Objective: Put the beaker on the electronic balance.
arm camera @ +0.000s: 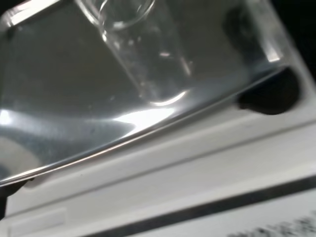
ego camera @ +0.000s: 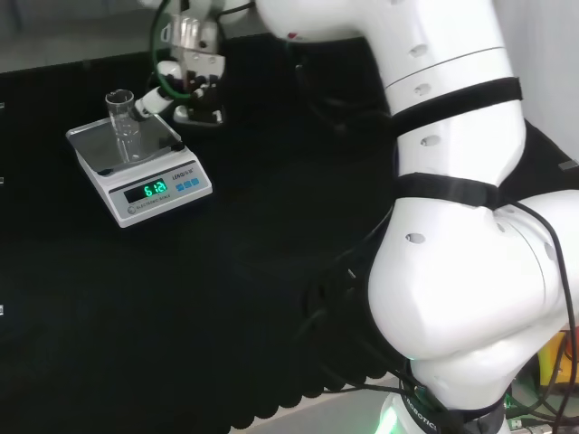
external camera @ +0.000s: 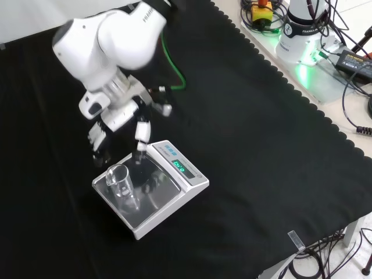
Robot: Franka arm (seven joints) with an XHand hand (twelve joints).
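Note:
A clear glass beaker (ego camera: 123, 125) stands upright on the steel pan of the white electronic balance (ego camera: 163, 192), whose green display is lit. In the front view the beaker (external camera: 120, 185) is on the pan's left part, and the balance (external camera: 174, 195) lies at the cloth's middle. My hand (external camera: 118, 114) hovers just above and behind the pan, fingers (external camera: 141, 133) hanging aslant and spread, apart from the glass. In the head view the hand (ego camera: 192, 83) is right of the beaker, one fingertip close to its rim. The wrist view looks down on the beaker (arm camera: 129, 34) and the pan (arm camera: 59, 108).
The arm's white links (ego camera: 452, 208) take up the head view's right side. In the front view the arm's base (external camera: 303, 32), a yellow box with a red button (external camera: 260, 13) and cables (external camera: 351, 58) lie past the cloth's scalloped edge at the upper right.

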